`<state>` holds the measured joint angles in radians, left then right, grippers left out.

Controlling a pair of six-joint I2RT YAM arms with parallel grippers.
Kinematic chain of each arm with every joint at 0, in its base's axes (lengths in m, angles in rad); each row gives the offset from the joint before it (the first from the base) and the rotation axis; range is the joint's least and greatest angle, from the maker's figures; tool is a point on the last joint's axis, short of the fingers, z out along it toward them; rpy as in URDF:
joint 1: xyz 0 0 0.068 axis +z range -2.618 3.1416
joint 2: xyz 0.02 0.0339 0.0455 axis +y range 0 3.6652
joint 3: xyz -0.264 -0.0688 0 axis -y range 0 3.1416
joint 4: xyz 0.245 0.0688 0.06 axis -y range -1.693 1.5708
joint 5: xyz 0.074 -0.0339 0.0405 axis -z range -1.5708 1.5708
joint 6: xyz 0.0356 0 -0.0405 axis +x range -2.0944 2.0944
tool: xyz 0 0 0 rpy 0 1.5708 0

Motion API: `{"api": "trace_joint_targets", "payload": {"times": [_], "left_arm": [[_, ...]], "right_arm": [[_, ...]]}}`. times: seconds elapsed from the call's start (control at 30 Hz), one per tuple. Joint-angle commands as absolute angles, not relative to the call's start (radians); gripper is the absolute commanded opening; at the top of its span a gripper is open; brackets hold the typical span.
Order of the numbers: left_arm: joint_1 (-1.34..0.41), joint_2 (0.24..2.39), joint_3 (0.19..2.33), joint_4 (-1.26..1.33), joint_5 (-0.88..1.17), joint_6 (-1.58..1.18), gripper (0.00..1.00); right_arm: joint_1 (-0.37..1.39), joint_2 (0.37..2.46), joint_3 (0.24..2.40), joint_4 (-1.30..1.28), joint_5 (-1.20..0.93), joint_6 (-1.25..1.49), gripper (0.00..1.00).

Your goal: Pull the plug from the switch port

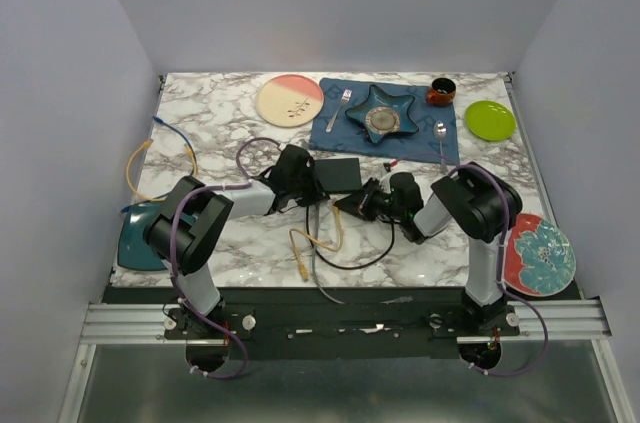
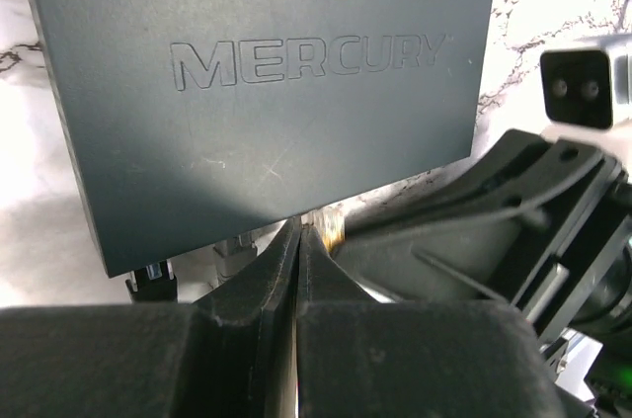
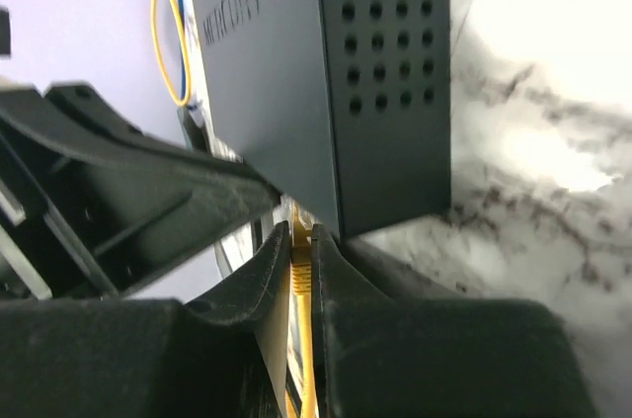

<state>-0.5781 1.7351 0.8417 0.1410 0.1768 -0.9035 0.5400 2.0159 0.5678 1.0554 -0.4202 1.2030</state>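
The switch (image 1: 338,174) is a flat black box on the marble table, marked MERCURY in the left wrist view (image 2: 257,82). It also shows in the right wrist view (image 3: 326,72), with its vented side facing me. My right gripper (image 1: 366,203) is shut on the yellow plug (image 3: 301,275) at the switch's socket edge, fingertips (image 3: 276,250) close to the box. My left gripper (image 1: 300,181) is shut, its fingertips (image 2: 286,250) touching the switch's near edge, next to the yellow plug (image 2: 331,227). The two grippers are close together at that edge.
A loose yellow cable (image 1: 300,245) and a black cable loop (image 1: 350,261) lie in front of the switch. Yellow and blue cables (image 1: 140,158) lie at the left. A blue placemat (image 1: 330,128) with a star dish, a pink plate (image 1: 290,100), a green plate (image 1: 490,120) and a floral plate (image 1: 545,255) surround it.
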Motion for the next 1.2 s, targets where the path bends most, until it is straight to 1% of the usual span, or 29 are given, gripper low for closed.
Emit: {"api": "trace_joint_targets", "payload": {"times": [0.0,0.1,0.17,0.2,0.23,0.27,0.3,0.33,0.37,0.4,0.47,0.5,0.57,0.67,0.8,0.97,1.17], "left_arm": [[-0.581,1.746,0.864,0.15,0.169,-0.919,0.09],[-0.581,1.714,0.861,0.146,0.157,-0.911,0.09],[-0.58,1.654,0.847,0.155,0.152,-0.905,0.09],[-0.58,1.625,0.838,0.161,0.147,-0.894,0.1],[-0.58,1.559,0.831,0.172,0.143,-0.887,0.14],[-0.58,1.522,0.816,0.17,0.135,-0.878,0.21],[-0.58,1.484,0.807,0.172,0.127,-0.859,0.41],[-0.58,1.414,0.799,0.173,0.129,-0.844,0.52],[-0.581,1.379,0.786,0.173,0.133,-0.83,0.6],[-0.581,1.347,0.776,0.173,0.146,-0.821,0.76],[-0.584,1.27,0.747,0.178,0.204,-0.79,0.89],[-0.601,1.247,0.733,0.182,0.222,-0.776,0.99],[-0.629,1.192,0.694,0.189,0.244,-0.735,0.99],[-0.699,1.147,0.634,0.205,0.264,-0.707,0.99],[-0.799,1.126,0.574,0.248,0.261,-0.695,0.99],[-0.916,1.157,0.566,0.255,0.239,-0.672,0.99],[-1.006,1.239,0.589,0.256,0.252,-0.66,0.99]], "right_arm": [[0.549,2.005,0.494,0.969,-0.453,1.118,0.01],[0.549,1.953,0.456,0.97,-0.45,1.106,0.01],[0.551,1.899,0.437,0.945,-0.439,1.089,0.01],[0.549,1.831,0.43,0.927,-0.427,1.077,0.01],[0.551,1.78,0.422,0.898,-0.417,1.062,0.01],[0.551,1.732,0.42,0.809,-0.405,1.019,0.01],[0.551,1.63,0.423,0.757,-0.381,0.993,0.01],[0.551,1.582,0.44,0.702,-0.37,0.964,0.01],[0.551,1.536,0.455,0.572,-0.353,0.897,0.01],[0.552,1.484,0.469,0.507,-0.316,0.861,0.01],[0.557,1.369,0.521,0.337,-0.282,0.758,0.01],[0.557,1.339,0.537,0.286,-0.252,0.727,0.01],[0.558,1.267,0.561,0.183,-0.227,0.662,0.01],[0.557,1.195,0.583,0.108,-0.203,0.629,0.01],[0.56,1.137,0.598,0.061,-0.23,0.64,0.01],[0.583,1.089,0.63,0.015,-0.236,0.653,0.01],[0.618,1.063,0.67,-0.037,-0.222,0.655,0.01]]}}
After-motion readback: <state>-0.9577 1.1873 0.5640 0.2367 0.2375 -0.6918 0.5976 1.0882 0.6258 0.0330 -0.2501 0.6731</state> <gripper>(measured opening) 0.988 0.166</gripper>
